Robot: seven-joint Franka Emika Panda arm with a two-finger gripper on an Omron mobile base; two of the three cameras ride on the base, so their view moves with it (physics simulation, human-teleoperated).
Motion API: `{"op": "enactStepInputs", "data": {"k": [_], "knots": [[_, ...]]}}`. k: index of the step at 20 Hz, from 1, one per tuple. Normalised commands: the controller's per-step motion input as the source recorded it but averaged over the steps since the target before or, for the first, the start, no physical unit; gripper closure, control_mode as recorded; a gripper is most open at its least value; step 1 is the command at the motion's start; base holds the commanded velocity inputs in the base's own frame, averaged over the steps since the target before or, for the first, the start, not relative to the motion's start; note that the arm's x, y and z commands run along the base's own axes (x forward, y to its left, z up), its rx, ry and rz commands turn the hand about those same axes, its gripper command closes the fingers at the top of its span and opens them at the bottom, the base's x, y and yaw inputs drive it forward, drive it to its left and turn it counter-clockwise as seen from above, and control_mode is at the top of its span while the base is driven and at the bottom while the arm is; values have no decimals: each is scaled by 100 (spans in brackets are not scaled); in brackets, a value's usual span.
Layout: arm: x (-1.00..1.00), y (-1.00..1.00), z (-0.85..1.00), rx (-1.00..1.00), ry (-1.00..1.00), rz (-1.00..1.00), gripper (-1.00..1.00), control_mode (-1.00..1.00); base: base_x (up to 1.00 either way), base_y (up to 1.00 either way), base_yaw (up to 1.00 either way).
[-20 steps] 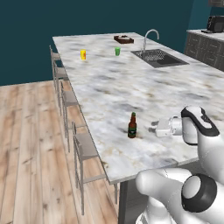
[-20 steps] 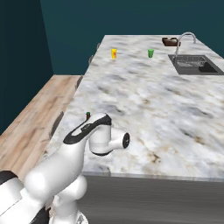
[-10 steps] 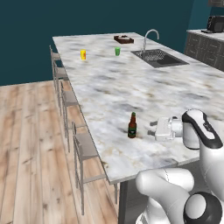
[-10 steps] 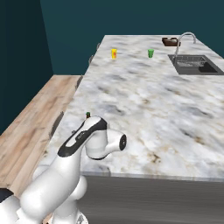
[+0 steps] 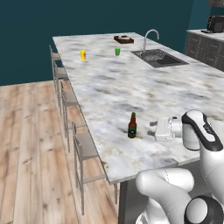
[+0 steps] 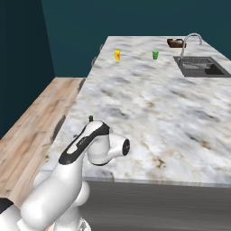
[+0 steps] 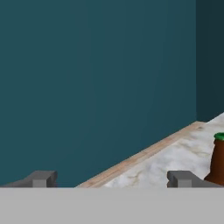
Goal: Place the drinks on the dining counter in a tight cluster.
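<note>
Dark brown glass beer bottle [image 5: 132, 126] upright on the long white-grey marble dining counter [image 5: 113, 83], near its stool-side edge; two-finger gripper [image 5: 152, 130] beside it with jaws spread wide, nothing between them.

Item detail: in the left base view the gripper lies level just above the marble, its white hand pointing toward the bottle, close to it but apart. In the hand view the bottle [image 7: 217, 159] stands at the right margin, outside the dark grey fingertips [image 7: 181, 178], with a green-looking cap. Further along the counter: small yellow cup [image 5: 83, 54], small green cup [image 5: 117, 51], dark brown tray [image 5: 124, 39], built-in sink [image 5: 159, 57] with curved chrome faucet [image 5: 149, 38]. Grey-seated stools [image 5: 83, 151] line the counter's left edge over a wooden plank floor [image 5: 30, 144].
</note>
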Motion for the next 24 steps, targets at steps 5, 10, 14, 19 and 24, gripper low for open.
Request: {"op": "enactStepInputs", "data": {"k": [5,10,14,19,24], "knots": [[-8,0,0,0,-1,0,-100,100,-29,1,0],[0,0,0,0,0,0,-100,100,-57,6,10],[0,0,0,0,0,0,-100,100,-41,7,72],[0,0,0,0,0,0,-100,100,-24,7,93],[0,0,0,0,0,0,-100,100,-10,1,100]]}}
